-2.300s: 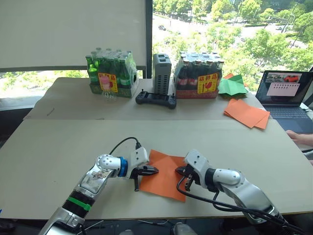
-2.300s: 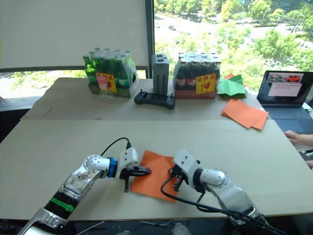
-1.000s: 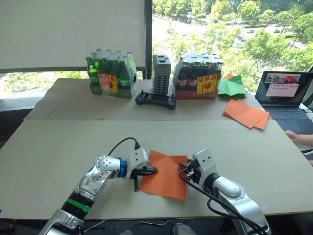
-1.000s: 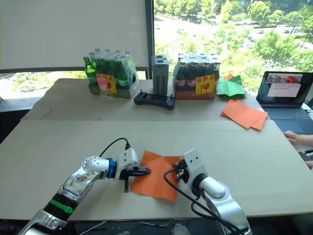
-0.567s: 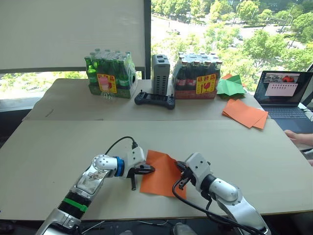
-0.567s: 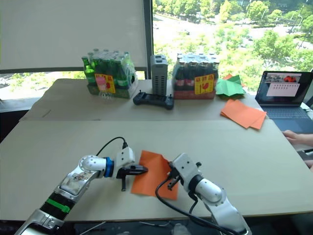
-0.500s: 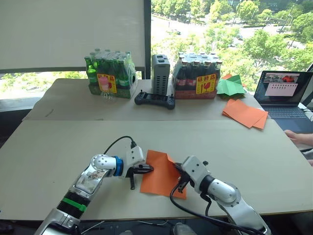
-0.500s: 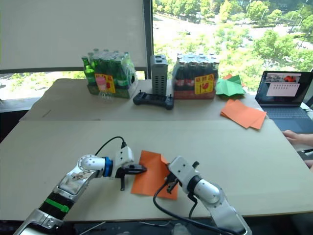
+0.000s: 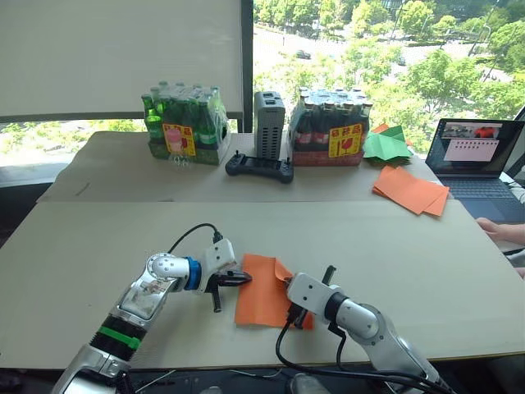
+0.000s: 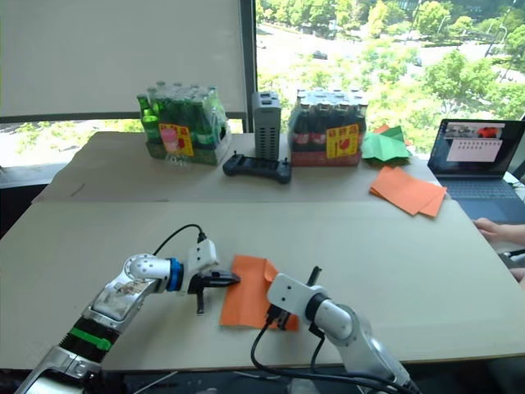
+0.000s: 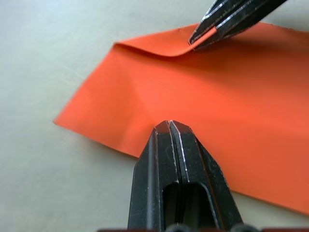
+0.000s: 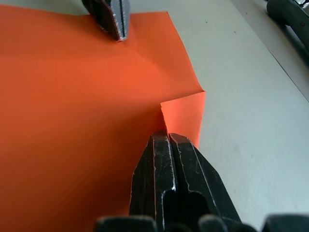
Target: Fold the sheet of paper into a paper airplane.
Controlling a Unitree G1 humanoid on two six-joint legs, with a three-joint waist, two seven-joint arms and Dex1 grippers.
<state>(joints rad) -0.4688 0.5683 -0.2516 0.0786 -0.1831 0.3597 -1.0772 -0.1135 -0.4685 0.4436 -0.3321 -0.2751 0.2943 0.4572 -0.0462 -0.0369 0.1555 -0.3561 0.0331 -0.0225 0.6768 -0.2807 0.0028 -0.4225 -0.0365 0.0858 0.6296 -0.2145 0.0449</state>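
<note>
The sheet of paper [image 9: 261, 300] is thin and orange and lies flat near the table's front edge. Its far right corner [image 12: 186, 117] is lifted and curled back over the sheet. My right gripper [image 12: 167, 136] is shut on that folded corner, also seen from across the paper [image 11: 227, 21]. My left gripper [image 11: 169, 124] is shut, its tip pressing down on the sheet just inside the left edge. In the head view the left gripper [image 9: 243, 279] and right gripper [image 9: 289, 285] face each other across the sheet.
At the back stand a pack of green bottles [image 9: 182, 123], a grey box [image 9: 271, 123] and a pack of dark bottles [image 9: 332, 127], with a black controller [image 9: 261, 168] in front. Green paper shapes [image 9: 388, 145], an orange pile [image 9: 413, 189], a laptop [image 9: 480, 160] and a person's hand [image 9: 502, 232] are at the right.
My right gripper has moved left over the sheet, pulling the far right corner with it, so the sheet looks narrower. The left gripper has slid left towards the left edge.
</note>
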